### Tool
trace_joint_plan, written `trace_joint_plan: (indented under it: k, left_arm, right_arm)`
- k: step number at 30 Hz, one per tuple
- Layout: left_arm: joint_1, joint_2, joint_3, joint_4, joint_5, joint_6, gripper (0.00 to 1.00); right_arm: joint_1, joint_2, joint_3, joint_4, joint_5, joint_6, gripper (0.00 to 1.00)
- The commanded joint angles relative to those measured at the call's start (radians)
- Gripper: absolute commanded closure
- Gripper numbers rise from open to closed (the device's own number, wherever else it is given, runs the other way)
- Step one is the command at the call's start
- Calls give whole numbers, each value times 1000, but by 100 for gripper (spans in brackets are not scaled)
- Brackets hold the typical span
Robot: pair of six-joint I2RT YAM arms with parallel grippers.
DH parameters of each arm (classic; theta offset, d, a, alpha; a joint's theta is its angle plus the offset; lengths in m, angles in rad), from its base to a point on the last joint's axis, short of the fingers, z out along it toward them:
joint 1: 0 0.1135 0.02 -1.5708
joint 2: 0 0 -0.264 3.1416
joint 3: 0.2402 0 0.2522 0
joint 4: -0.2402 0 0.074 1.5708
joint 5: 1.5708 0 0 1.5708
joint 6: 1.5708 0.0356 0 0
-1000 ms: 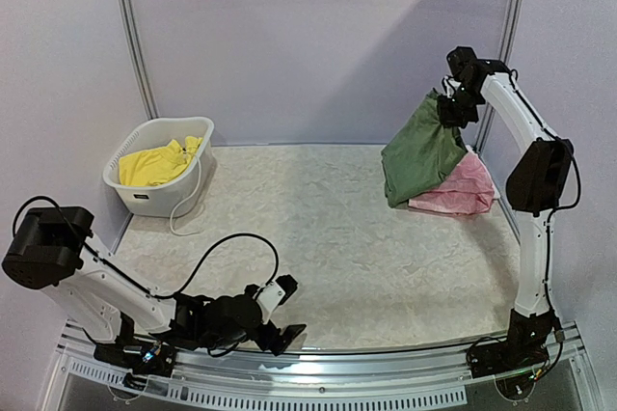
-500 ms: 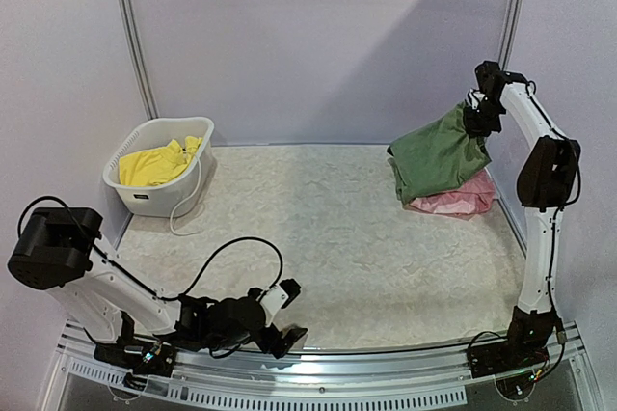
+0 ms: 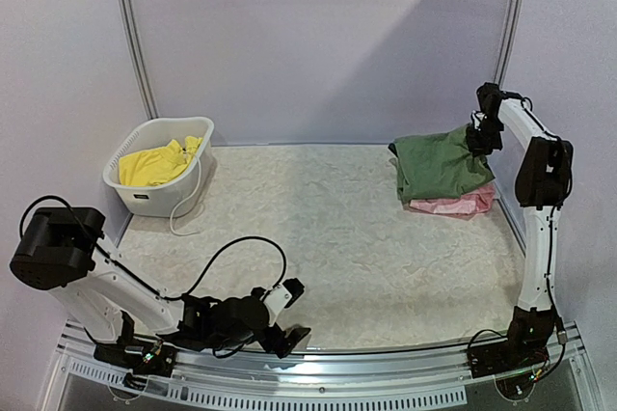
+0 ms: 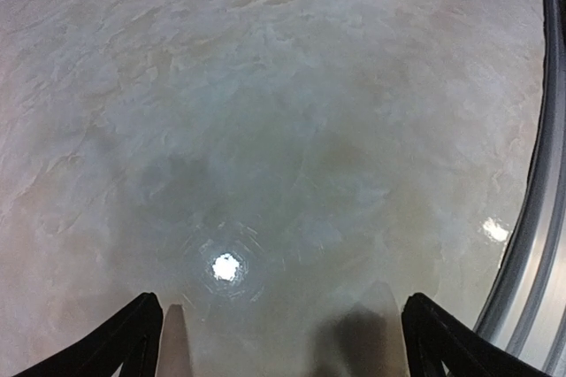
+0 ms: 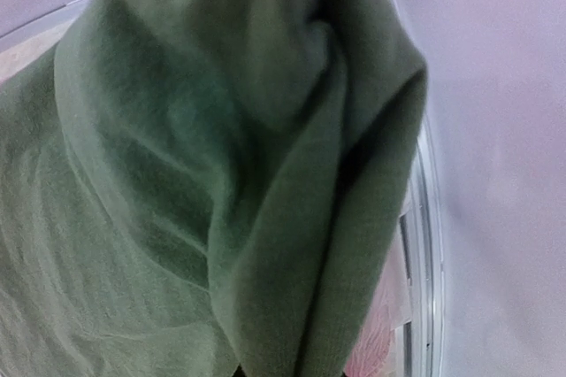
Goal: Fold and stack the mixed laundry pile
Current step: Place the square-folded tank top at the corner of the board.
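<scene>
a robotics lab cell, not a home. two white-and-black arms, the left arm and the right arm, are bolted to a slotted metal rail at the near edge of a beige marbled desk, and a black cable loops loose above it. plain pale walls and thin metal poles box the desk in like a booth. the household things are few (a white basket holding a yellow garment, a green garment and a pink one).
</scene>
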Motion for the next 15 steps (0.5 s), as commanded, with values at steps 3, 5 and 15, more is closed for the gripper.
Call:
trace_joint_plan:
  k: [3,5,15]
  left_arm:
    - [-15,24,32,4,21,12,4]
    - [-15,22,37,-2,26,15,4]
    - [-18,-4,39,-22,23,-9,5]
  right_arm:
    - [-25,41,-8,86,112,-12,60]
    - [-24,43,-8,113,137,6,42]
    - [26,-113,-42,205,125,169,13]
